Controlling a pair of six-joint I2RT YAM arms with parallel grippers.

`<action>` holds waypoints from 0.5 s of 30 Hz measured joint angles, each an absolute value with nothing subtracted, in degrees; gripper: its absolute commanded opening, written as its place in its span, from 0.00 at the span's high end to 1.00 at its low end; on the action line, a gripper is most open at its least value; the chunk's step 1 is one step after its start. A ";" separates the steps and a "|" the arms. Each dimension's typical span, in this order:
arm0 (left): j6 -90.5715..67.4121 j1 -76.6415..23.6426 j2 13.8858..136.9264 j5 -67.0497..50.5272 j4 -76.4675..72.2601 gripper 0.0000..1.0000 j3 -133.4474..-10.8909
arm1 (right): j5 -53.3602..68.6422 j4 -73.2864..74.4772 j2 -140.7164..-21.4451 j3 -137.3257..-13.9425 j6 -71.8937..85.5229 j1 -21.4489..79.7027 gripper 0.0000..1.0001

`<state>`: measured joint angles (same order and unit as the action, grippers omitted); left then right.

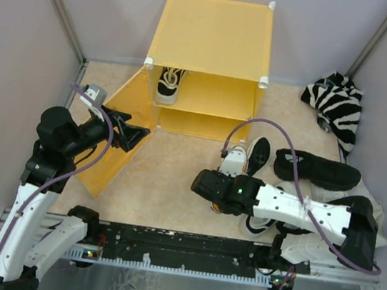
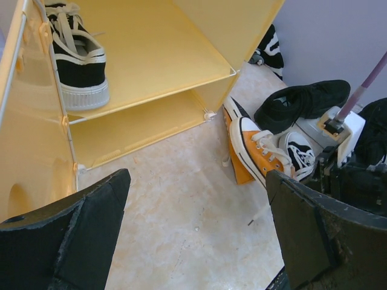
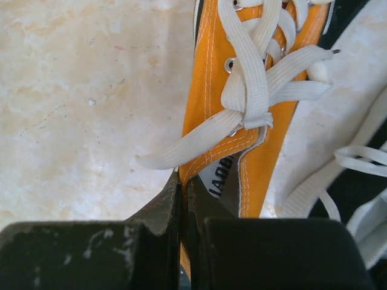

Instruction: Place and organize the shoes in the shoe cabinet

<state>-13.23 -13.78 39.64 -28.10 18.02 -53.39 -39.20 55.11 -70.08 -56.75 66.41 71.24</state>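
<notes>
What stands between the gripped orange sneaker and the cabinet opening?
Nothing visible: bare floor runs from the orange sneaker to the cabinet, door swung aside. One black-and-white sneaker occupies only the upper shelf's left end.

We see 1 zebra-striped cloth (image 1: 339,108) bunched in the far corner, well beyond the right fingers (image 3: 160,208) and far across from the left fingers (image 1: 131,135). Beige marbled tabletop (image 1: 174,178) lies beneath both pairs of fingers. Pale lavender walls (image 1: 21,34) close 3 sides around them, and 1 black slotted rail (image 1: 180,243) runs along the near edge, well behind them.
</notes>
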 measured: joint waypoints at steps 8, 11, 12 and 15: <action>-13.21 -13.78 39.68 -28.10 18.02 0.01 -53.39 | -39.64 40.42 -81.47 -56.90 58.08 71.40 1.00; -13.21 -13.78 39.72 -28.08 18.02 0.01 -53.39 | -39.13 36.80 -87.92 -58.24 54.65 71.44 1.00; -13.19 -13.78 39.75 -28.05 18.04 0.01 -53.39 | -38.89 35.66 -89.32 -58.46 53.76 71.46 1.00; -13.19 -13.78 39.77 -27.97 18.04 0.01 -53.39 | -37.54 33.45 -91.20 -58.70 51.75 71.59 1.00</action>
<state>-13.19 -13.78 39.77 -27.97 18.04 -53.39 -37.54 33.45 -91.20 -58.70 51.75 71.59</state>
